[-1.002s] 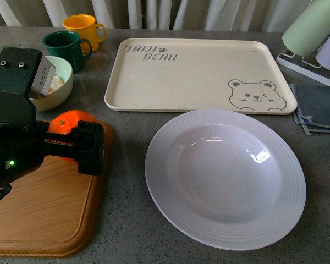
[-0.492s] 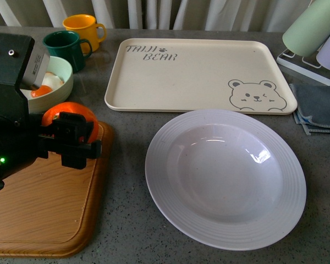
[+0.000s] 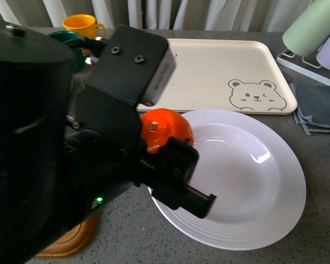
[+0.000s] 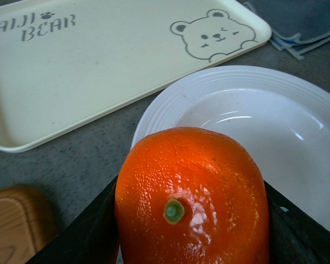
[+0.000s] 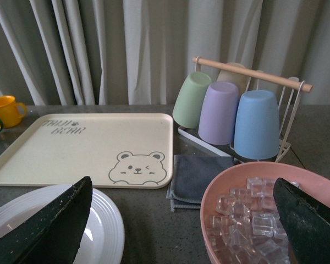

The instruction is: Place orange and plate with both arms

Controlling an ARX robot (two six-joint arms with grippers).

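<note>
The orange (image 4: 192, 192) is clamped between your left fingers (image 4: 93, 234), over the plate's (image 3: 275, 187) left rim; whether it touches, you can't tell. Your left arm hides that rim and most of the board (image 3: 66, 243). The tray (image 3: 220, 71) lies just behind. Your right fingers (image 5: 49, 228) gape, empty.

Cream bear tray (image 3: 220, 66), yellow mug (image 3: 82, 25), grey cloth (image 3: 319, 107), pink ice bowl (image 5: 225, 179)

orange (image 4: 209, 165): dimpled glossy skin | plate (image 3: 289, 209): glossy, ridged rim | worktop (image 3: 132, 242): matt speckled
</note>
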